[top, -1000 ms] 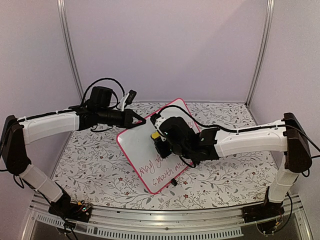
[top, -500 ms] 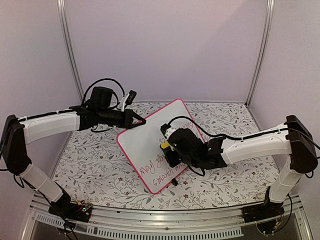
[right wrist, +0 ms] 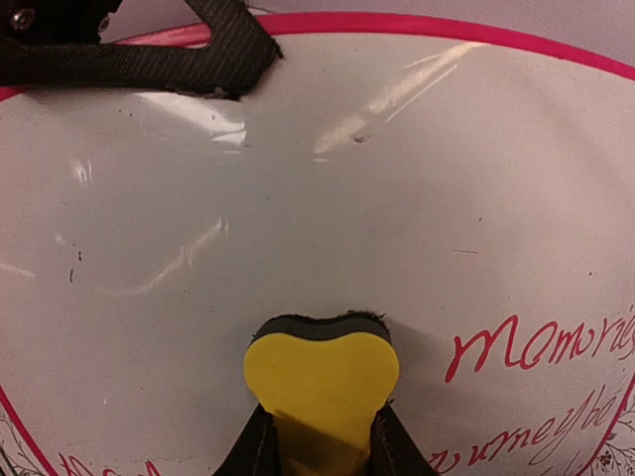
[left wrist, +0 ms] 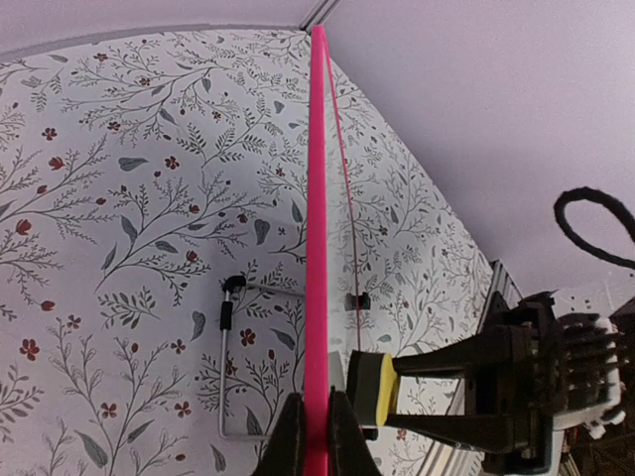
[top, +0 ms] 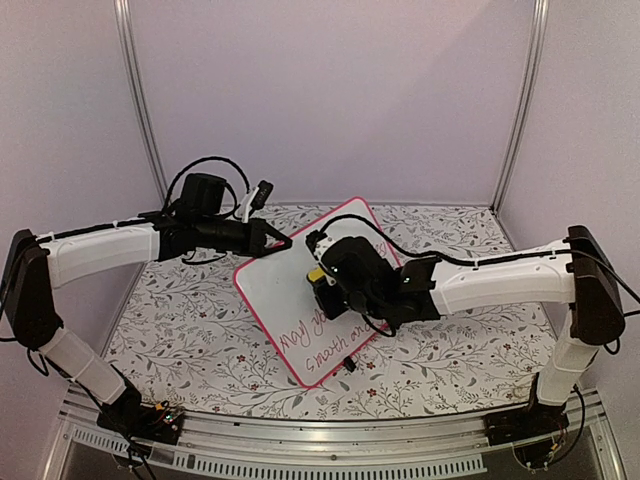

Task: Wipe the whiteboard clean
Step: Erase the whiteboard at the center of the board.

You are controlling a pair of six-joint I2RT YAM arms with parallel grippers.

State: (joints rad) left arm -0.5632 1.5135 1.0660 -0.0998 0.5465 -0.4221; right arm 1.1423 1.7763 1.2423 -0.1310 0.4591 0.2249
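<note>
Pink-framed whiteboard [top: 275, 290], edge clamped by left gripper [top: 284, 242], blank above yellow eraser [right wrist: 322, 382].

The whiteboard [top: 280, 290] and right arm [top: 500, 285] block the table's [top: 180, 330] middle; left side passable.

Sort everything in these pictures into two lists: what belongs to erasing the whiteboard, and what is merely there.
Belongs to the job:
whiteboard, gripped at its edge by the left pincer
yellow eraser, held in the right pincer
red writing, not yet wiped

Merely there:
floral table cover
metal corner posts
lilac walls
</note>
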